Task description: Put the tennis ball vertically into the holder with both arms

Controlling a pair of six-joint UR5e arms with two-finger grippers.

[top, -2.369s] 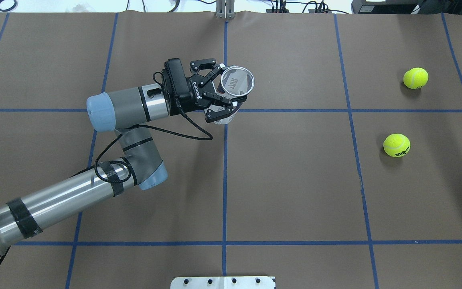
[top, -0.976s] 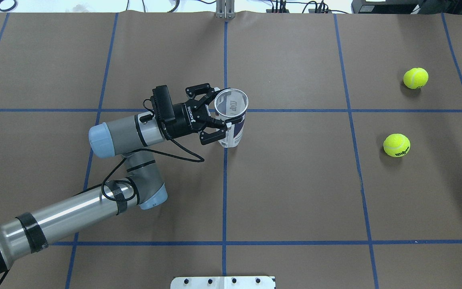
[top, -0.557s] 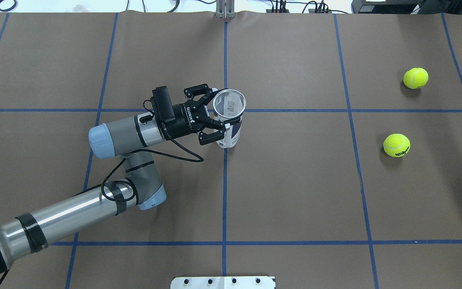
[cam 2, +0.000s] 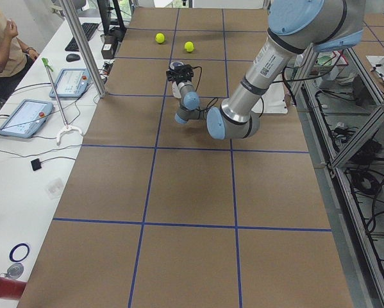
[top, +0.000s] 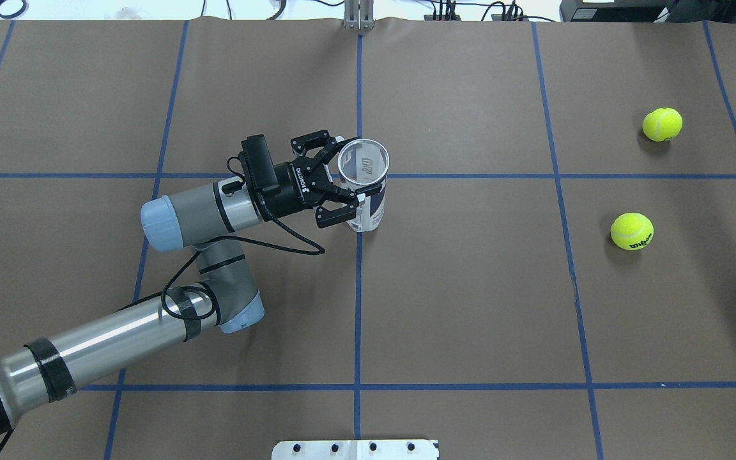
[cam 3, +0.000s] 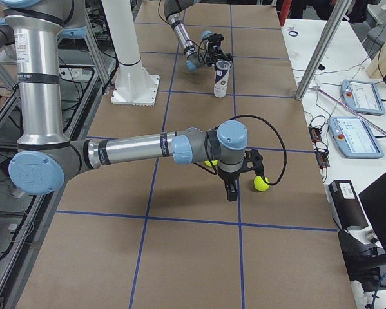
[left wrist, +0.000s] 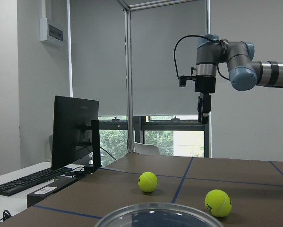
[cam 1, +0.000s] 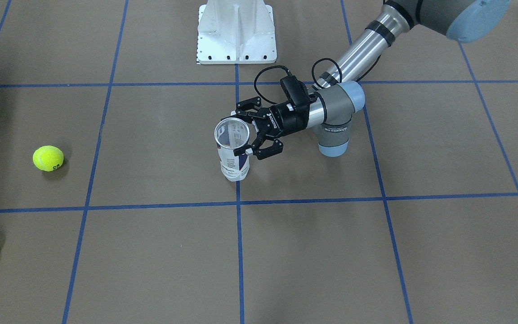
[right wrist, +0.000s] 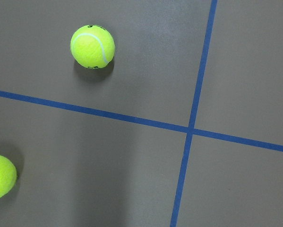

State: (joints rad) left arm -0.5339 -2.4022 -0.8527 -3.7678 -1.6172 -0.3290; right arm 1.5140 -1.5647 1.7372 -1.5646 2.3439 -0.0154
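The holder (top: 368,211), a clear tube with a navy-and-white label, stands upright on the table near its centre line, open metal rim up. It also shows in the front view (cam 1: 234,164) and the right-side view (cam 3: 221,80). My left gripper (top: 351,185) reaches in level from the left, its fingers around the holder's upper part (cam 1: 241,134). Two yellow tennis balls (top: 662,124) (top: 632,231) lie far to the right. My right gripper (cam 3: 230,192) hangs point-down above the table beside them, empty (left wrist: 203,113). I cannot tell whether it is open.
The white pedestal base (cam 1: 236,31) stands at the robot's side of the table. Blue tape lines cross the brown table cover (top: 470,287). Both balls show below the right wrist camera (right wrist: 92,46) (right wrist: 0,176). A monitor (left wrist: 75,127) stands beyond the table's far edge, toward the right.
My left gripper carried the holder toward the robot and a little left, and brought it from tilted to upright on the table. In the last half second it barely moved. The balls stayed put.
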